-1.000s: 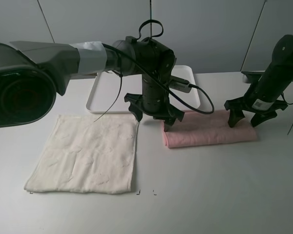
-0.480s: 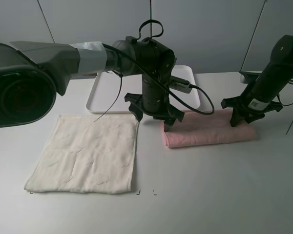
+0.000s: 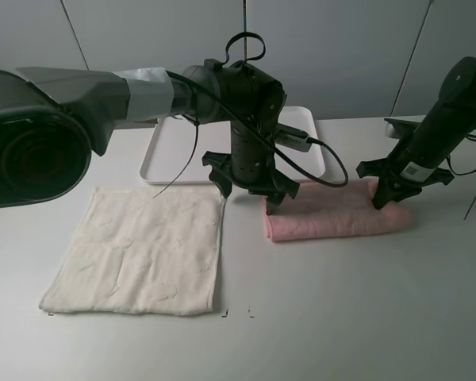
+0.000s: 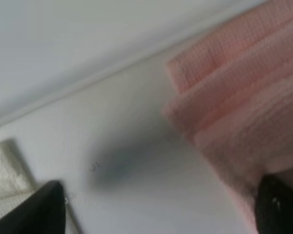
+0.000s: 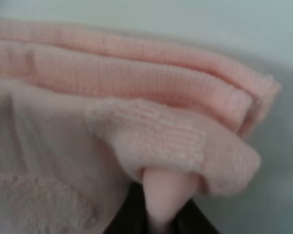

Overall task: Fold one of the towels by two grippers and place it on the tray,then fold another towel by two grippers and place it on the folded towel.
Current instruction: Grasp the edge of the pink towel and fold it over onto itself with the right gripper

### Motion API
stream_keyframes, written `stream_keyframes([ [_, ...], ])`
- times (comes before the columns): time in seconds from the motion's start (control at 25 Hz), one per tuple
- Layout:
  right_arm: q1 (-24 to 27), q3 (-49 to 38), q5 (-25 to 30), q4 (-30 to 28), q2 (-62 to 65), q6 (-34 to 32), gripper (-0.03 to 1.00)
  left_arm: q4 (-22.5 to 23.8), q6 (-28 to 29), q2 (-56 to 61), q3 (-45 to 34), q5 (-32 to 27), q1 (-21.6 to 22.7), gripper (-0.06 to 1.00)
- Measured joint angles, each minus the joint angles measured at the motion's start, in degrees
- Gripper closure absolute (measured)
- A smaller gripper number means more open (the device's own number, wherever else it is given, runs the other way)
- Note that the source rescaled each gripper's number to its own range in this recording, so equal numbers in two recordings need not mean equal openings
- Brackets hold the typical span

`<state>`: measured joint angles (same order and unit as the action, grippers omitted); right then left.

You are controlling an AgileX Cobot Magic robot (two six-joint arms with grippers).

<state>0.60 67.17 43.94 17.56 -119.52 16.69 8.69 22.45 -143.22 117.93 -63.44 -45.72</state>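
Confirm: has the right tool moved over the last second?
Yes. The right tool shifted slightly left, toward the flat white rectangular plastic tray, while pinching shut on the right end of the folded pale pink terry towel.

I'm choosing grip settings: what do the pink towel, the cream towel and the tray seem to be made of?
The pink towel looks like soft terry cloth, matte: a ribbed, fuzzy weave shows up close, and it bunches where pinched. The cream towel is likely similar cloth, matte and faintly embossed. The tray is probably rigid plastic, smooth white with a moulded raised rim.
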Motion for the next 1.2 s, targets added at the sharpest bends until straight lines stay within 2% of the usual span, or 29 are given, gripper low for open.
stream_keyframes([
  [0.28,0.00,-0.52,2.37,0.39,5.93,0.26,0.92,0.00,0.00,0.00,0.00,-0.10,0.00,-0.05],
  [0.48,0.00,-0.59,4.67,6.59,10.40,0.26,0.92,0.00,0.00,0.00,0.00,-0.10,0.00,-0.05],
  [0.72,0.00,-0.59,10.12,17.04,10.51,4.59,0.92,0.00,-0.25,0.00,0.00,-0.22,0.00,-0.05],
  [0.92,-0.12,-1.96,11.25,25.94,8.75,9.46,0.92,-0.34,-0.98,0.00,0.00,-0.22,0.25,-0.05],
  [1.04,-0.44,-4.43,11.29,33.05,7.09,14.44,0.92,-1.41,-1.11,0.00,0.00,-0.36,0.83,-0.05],
  [1.2,-0.54,-8.12,11.07,45.39,5.06,22.94,0.92,-2.35,-1.47,0.00,0.00,-0.58,1.45,-0.05],
])
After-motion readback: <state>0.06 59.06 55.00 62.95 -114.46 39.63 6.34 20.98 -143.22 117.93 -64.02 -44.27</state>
